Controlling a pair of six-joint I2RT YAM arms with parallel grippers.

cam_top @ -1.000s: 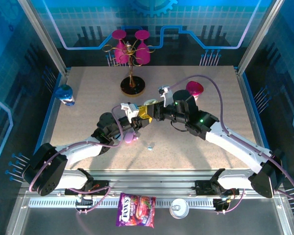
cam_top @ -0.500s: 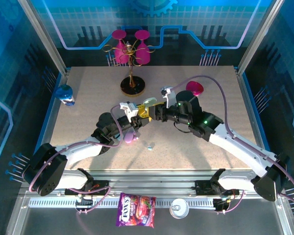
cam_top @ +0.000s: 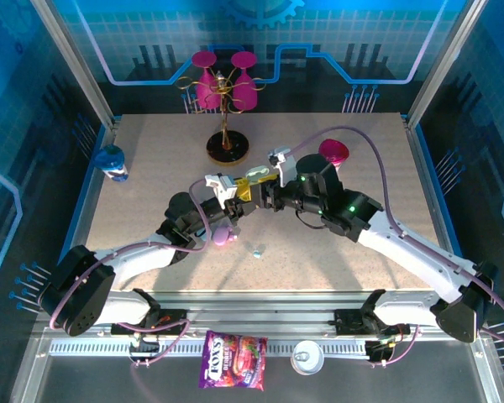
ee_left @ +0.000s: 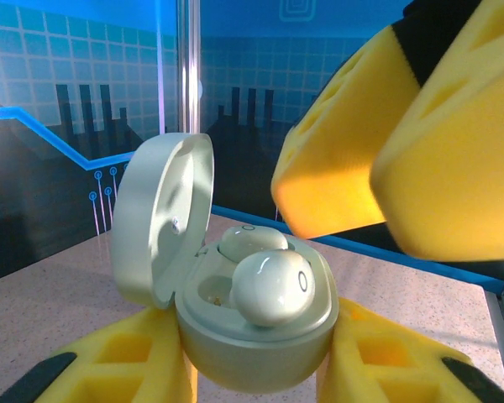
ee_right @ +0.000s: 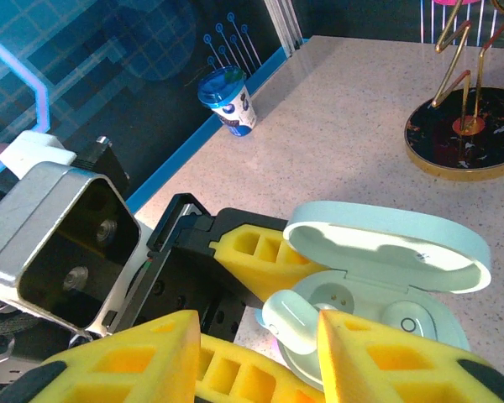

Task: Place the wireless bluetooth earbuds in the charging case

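Seating is finishing: your left fingers (ee_left: 134, 369) are clamping the open charging case (ee_left: 252, 353) at lower centre, both earbuds (ee_left: 273, 287) inside; your right fingers (ee_left: 336, 168) are hovering apart, upper right. The nearer one is probably needing pressing down.

Earbuds (ee_left: 273, 285) in case (ee_left: 252, 357), case btwn L fingers (ee_left: 109, 369), R fingers (ee_left: 454, 151) above

Robot lab cell, blue-panelled walls (cam_top: 319, 34)

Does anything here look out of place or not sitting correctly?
Yes. In the open charging case, the nearer earbud sits high and tilted, not sunk like the rear earbud. A light blue object lies loose on the table.
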